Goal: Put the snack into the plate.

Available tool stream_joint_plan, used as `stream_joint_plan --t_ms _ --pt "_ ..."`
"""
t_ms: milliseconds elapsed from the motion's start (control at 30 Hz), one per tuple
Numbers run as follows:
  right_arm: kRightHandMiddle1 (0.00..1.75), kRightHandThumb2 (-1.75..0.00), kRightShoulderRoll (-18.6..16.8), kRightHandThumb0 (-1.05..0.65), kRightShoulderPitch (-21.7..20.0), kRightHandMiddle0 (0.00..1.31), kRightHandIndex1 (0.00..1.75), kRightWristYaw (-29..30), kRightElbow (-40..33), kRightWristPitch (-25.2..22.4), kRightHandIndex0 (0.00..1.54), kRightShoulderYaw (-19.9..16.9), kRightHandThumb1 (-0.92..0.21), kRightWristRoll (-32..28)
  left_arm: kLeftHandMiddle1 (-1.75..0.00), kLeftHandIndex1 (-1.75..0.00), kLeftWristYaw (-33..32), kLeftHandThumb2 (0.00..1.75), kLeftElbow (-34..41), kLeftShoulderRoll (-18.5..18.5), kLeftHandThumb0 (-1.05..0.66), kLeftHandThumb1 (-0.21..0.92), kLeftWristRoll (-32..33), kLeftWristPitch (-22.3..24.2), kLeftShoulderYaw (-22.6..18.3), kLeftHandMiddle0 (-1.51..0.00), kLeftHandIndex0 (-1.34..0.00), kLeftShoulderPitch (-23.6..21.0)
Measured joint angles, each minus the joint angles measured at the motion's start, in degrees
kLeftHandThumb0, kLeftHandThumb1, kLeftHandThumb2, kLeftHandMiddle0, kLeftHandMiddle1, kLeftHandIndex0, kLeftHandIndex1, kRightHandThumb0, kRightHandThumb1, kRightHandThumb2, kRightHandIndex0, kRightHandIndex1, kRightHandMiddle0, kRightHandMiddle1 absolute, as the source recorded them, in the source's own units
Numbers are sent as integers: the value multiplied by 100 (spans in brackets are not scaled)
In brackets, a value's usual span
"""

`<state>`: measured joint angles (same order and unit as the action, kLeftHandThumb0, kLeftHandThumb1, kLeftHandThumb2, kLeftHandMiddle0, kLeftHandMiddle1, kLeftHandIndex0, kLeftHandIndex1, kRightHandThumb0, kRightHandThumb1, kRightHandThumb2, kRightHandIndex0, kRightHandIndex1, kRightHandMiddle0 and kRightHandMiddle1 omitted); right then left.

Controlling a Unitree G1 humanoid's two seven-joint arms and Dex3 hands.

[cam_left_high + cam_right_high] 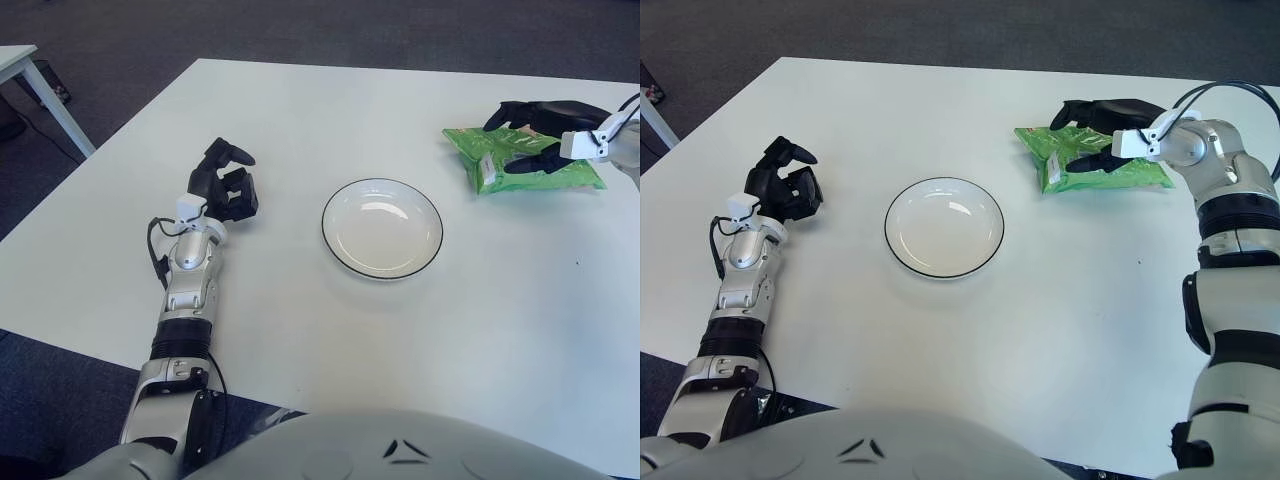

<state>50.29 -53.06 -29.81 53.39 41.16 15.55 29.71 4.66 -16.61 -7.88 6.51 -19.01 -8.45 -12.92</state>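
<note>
A white table [300,120] fills most of both views, with dark carpet past its far and left edges. A second pale table [18,60] shows a corner at the upper left.

The robot's right arm comes in from the right edge, its forearm reaching toward the far right part of the table. The left arm lies along the left side near the near edge, forearm pointing away from the body.

A white plate [340,250] with a thin dark rim sits near the middle of the table, nothing in it.

The snack [1060,170], a green bag with a white label and barcode, lies flat near the far right corner, well apart from the plate and to its right.

The right hand [1095,125] is low over the bag, its dark fingers [1085,163] spread across the bag's top and far side. They look to be touching the bag, but they have not closed on it; the bag lies flat on the table.

The left hand [225,185] shows left of the plate, well apart from it, fingers curled in on themselves and holding nothing.
</note>
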Motion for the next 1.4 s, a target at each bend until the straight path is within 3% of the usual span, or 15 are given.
stream_joint_plan --t_ms 367,667,800,967,1400 --pt "0 -21 7 -90 -226 0 0 -1103 6 -174 0 -5 -83 -195 -175 -175 0 113 35 0 -43 47 -3 4 -2 -106 -49 16" --pt "0 -39 44 -85 -570 0 0 -1825 -7 -370 0 -6 -69 -226 -175 -175 1 112 36 1 -43 48 1 3 -7 -107 -49 16" --pt "0 -41 76 -87 -655 0 0 -2116 -8 -513 0 14 -70 -205 -175 -175 4 111 36 1 -43 48 1 2 -8 -108 -49 16" --pt "0 -32 120 -89 -727 0 0 -2337 -27 -758 0 119 -80 -87 -175 -175 19 111 43 1 -43 48 2 1 -9 -108 -48 17" --pt "0 -31 132 -90 -1127 0 0 -2368 134 -1242 0 411 -87 316 -175 -175 105 111 94 2 -43 48 21 -1 -21 -105 -48 34"
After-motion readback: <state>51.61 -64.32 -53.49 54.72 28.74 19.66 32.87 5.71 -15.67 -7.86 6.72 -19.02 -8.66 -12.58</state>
